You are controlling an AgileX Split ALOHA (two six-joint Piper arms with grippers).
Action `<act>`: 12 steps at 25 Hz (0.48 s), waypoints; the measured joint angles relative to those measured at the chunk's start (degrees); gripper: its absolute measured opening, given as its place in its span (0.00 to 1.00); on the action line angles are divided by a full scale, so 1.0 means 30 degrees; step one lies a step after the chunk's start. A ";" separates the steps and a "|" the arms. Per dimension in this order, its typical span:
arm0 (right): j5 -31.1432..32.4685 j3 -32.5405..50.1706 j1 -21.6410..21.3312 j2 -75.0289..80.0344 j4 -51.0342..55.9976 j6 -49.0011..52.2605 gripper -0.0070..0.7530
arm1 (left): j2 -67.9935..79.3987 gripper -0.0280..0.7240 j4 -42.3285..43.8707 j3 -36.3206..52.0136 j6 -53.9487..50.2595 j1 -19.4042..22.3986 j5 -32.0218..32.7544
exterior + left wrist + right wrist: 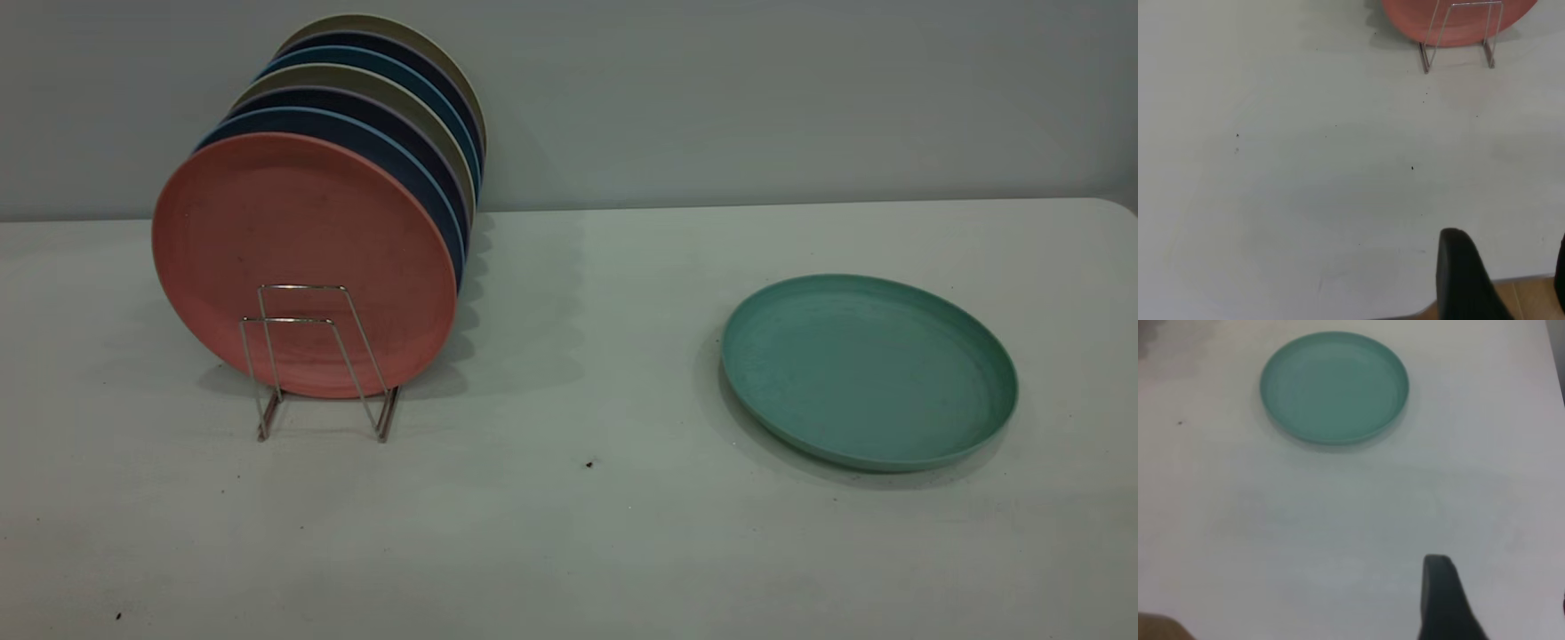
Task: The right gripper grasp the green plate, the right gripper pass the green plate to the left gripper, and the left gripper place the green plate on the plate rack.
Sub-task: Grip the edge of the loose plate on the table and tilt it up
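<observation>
White table (569, 533) bears green plate (869, 369); plate rack (316, 360) holds pink plate's (293, 240) foot.

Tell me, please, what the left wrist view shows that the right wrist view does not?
Only the left wrist view shows the rack holding a pink plate, plus the left gripper with fingers apart. Only the right wrist view shows the green plate lying flat, and the right gripper. Both share the white table.

Teal-green plate (869, 369), salmon-pink plate (302, 258), silver rack (268, 319)
</observation>
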 joint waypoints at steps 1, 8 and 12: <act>0.0000 0.0000 0.0000 0.0000 0.0033 0.0000 0.59 | 0.0000 0.53 0.0000 0.0000 0.0000 0.0000 0.0000; 0.0000 0.0000 0.0000 0.0000 0.0186 0.0000 0.59 | 0.0024 0.54 -0.0079 0.0000 -0.0315 0.0000 0.0000; -0.0142 -0.0186 0.0000 0.1081 0.0330 0.0000 0.60 | 0.1693 0.63 -0.0079 -0.0648 -0.0454 0.0000 -0.0372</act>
